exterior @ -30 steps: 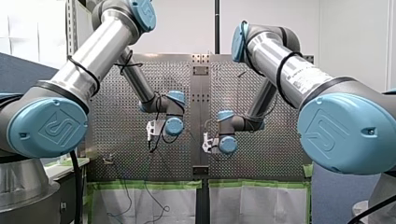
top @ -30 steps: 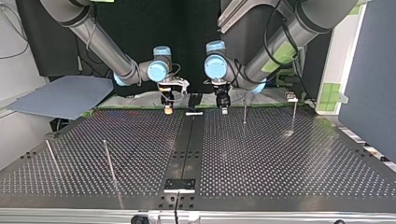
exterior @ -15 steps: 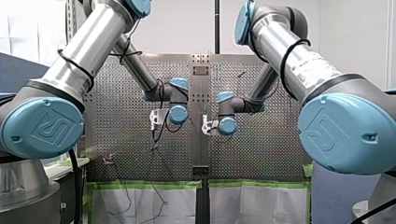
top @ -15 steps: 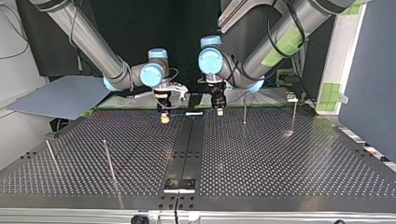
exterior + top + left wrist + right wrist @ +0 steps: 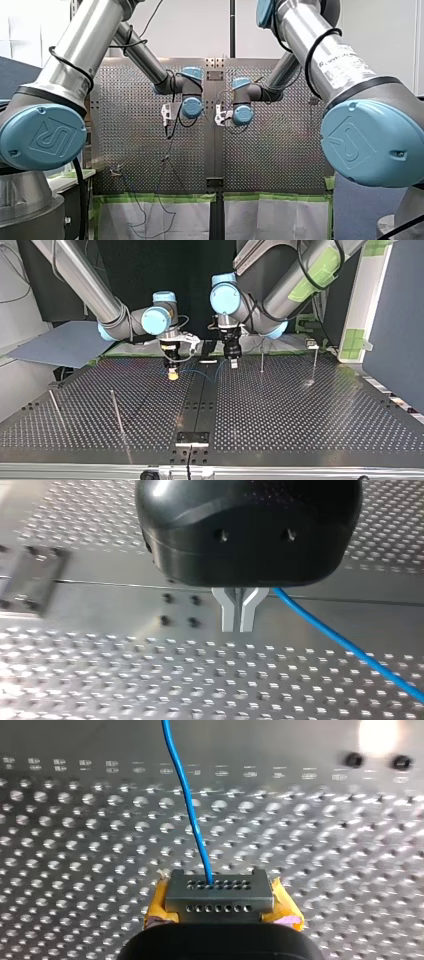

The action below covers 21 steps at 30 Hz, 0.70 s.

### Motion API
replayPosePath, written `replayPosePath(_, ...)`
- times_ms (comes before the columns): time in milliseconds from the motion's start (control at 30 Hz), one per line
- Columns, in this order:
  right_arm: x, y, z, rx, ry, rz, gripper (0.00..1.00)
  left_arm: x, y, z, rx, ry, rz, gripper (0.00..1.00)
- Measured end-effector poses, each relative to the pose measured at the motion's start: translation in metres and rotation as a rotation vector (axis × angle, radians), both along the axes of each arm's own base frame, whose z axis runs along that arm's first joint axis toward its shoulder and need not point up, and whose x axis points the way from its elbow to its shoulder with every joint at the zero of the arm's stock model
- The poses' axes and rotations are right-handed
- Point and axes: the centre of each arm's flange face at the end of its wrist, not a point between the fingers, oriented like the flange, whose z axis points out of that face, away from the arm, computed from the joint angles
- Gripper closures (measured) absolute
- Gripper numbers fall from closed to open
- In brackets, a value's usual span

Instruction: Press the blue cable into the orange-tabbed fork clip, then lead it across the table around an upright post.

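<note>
2 right fingers [image 5: 200, 901] clamp blue cable [image 5: 187, 810]; left gripper [image 5: 239, 627] hides its far stretch.

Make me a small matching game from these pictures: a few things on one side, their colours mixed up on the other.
Things:
1. cable
2. pads of my right gripper
3. upright post
4. tape squares on the side panel

Colours:
a. green
b. blue
c. silver
d. yellow

Pairs: 1-b, 2-d, 3-c, 4-a
</note>
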Motion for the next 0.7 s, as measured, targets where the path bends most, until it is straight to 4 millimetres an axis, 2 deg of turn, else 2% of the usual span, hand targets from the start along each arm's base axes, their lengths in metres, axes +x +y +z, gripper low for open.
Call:
replayPosePath(333, -0.004, 0.011, 0.059, -0.038, -0.028, 0.005, 1.0, -0.005, 0.002, 0.028, -0.026, -0.035, -0.001, 1.0)
replayPosePath(700, -0.008, 0.021, 0.107, -0.086, -0.063, 0.009, 1.0, -0.006, 0.006, 0.05, -0.044, -0.07, -0.005, 1.0)
